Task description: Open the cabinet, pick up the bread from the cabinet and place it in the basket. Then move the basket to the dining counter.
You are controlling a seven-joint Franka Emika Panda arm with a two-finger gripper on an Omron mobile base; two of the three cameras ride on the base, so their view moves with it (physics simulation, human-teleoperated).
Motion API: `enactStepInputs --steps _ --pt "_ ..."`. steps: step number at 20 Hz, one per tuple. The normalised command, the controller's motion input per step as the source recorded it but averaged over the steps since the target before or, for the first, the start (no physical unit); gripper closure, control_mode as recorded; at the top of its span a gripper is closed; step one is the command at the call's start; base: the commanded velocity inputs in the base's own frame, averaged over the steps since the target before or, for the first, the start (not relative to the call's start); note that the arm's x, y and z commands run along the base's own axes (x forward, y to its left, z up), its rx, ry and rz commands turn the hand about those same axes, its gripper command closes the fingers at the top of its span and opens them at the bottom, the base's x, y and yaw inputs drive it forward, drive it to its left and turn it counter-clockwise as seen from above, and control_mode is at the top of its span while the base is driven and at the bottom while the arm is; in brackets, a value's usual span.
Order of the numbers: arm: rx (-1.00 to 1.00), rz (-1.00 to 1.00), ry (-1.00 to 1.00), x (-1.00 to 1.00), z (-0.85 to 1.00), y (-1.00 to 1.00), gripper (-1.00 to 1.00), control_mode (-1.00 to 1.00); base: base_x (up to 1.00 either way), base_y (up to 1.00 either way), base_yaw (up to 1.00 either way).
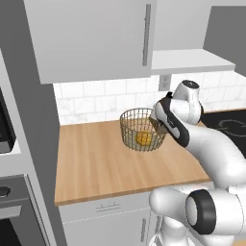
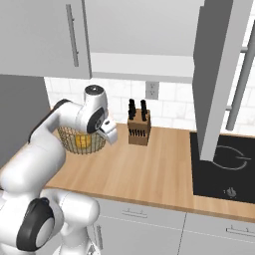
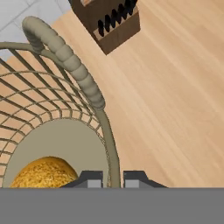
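Two dark fingertips [image 3: 91,179] are closed on the thin wire rim of the basket [image 3: 65,131], one each side. Inside, on its beige base, lies the bread [image 3: 43,173]. Beyond stands a knife block [image 3: 109,22] on the wooden countertop [image 3: 175,109].

Thin tan wire basket [image 3: 57,46], rough-crusted bread [image 3: 43,174], seemingly matt wooden countertop [image 3: 175,100].

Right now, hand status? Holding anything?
Hand: closed on the rim of the basket, one fingertip on each side of the wire wall. The bread lies inside.
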Motion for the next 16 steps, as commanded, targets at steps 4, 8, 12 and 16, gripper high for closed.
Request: enactStepInputs --steps 4,8,12,16 --pt "0.00 -0.04 0.04 -0.54 0.28 -0.37 1.00 -1.00 0.00 0.00 0.00" --pt "-0.06 0.00 -0.05 -0.41 0.13 -0.05 1.00 -1.00 0.00 0.00 0.00" --pt "-0.01 -0.01 -0.05 -0.11 0.33 0.00 1.00 -1.00 0.00 0.00 0.00" --pt "0.00 0.00 -0.03 -0.25 0.21 -0.02 1.00 -1.00 0.00 0.00 0.00"
